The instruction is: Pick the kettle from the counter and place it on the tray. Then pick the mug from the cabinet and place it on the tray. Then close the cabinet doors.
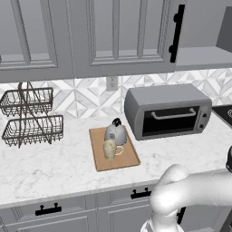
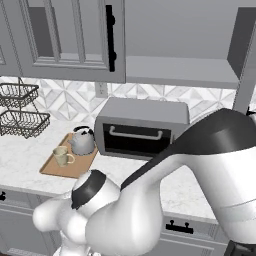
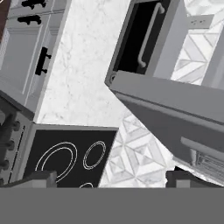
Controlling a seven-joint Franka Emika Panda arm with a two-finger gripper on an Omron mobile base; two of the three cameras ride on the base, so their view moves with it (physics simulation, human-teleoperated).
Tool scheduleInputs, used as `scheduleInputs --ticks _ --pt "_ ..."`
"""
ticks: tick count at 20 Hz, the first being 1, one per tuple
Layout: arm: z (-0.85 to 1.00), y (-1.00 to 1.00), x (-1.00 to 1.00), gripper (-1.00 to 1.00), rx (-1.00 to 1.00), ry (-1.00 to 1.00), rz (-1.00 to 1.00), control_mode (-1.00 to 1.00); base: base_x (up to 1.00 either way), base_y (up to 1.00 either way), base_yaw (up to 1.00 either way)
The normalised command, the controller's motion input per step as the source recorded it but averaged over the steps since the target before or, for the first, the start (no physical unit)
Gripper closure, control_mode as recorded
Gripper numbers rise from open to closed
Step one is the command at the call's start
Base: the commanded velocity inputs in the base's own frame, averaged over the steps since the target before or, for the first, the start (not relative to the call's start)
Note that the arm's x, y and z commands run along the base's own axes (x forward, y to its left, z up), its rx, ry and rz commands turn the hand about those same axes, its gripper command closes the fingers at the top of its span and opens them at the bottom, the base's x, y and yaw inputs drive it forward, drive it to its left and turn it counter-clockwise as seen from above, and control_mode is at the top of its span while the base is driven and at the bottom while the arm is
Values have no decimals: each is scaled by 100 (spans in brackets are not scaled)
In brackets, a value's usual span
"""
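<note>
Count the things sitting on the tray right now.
2. The kettle stands at the back of the tray, and the mug sits just in front of it, nearer the counter edge.

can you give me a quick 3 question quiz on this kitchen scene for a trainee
1. True or false: the kettle and the mug both sit on the tray.
2. Multiple choice: what stands on the counter just right of the tray in the left base view? A) wire baskets B) toaster oven C) a sink
3. Fill in: judged from the cabinet doors, the step left is to ____ them.

Key
1. True.
2. B, the toaster oven; the wire baskets are to the left.
3. Close: one cabinet door is swung open and the inner shelf is exposed.
</note>
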Motion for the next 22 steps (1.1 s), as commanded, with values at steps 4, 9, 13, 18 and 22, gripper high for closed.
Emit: scheduleInputs --ticks 4,9,13,18,22 --pt "-59 53 73 -100 0 0 2 -100 0 0 0" --pt "-69 55 63 -100 0 0 9 -100 0 0 0" --pt "-63 58 57 -100 0 0 9 -100 0 0 0" --pt "-52 59 65 -100 4 0 8 -100 0 0 0" --pt "-24 57 81 -100 11 -5 2 -100 0 0 0"
